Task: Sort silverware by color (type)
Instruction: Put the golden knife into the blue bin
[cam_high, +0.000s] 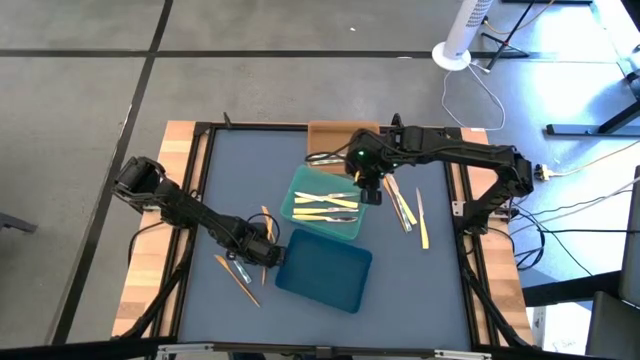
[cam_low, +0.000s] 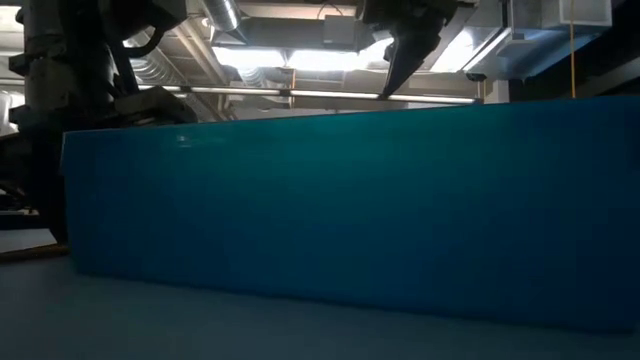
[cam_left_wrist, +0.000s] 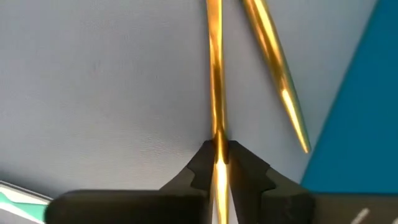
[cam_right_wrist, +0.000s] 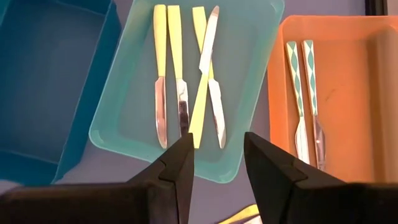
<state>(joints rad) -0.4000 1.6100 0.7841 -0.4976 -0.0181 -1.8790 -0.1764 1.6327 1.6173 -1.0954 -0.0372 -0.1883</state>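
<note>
An orange-tan knife (cam_left_wrist: 216, 74) is being pinched near its middle by the closed left gripper (cam_left_wrist: 219, 163), so it may pivot or slip when lifted; nothing is being held by the half-open right gripper (cam_right_wrist: 217, 155).

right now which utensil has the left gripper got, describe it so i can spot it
Start at the dark blue tray at the table's near middle, then look just off its left edge, where the left gripper is shut on a slim orange-tan utensil lying on the mat. A second orange-tan piece lies close alongside, nearer the tray, but only the first runs between the fingers.
</note>
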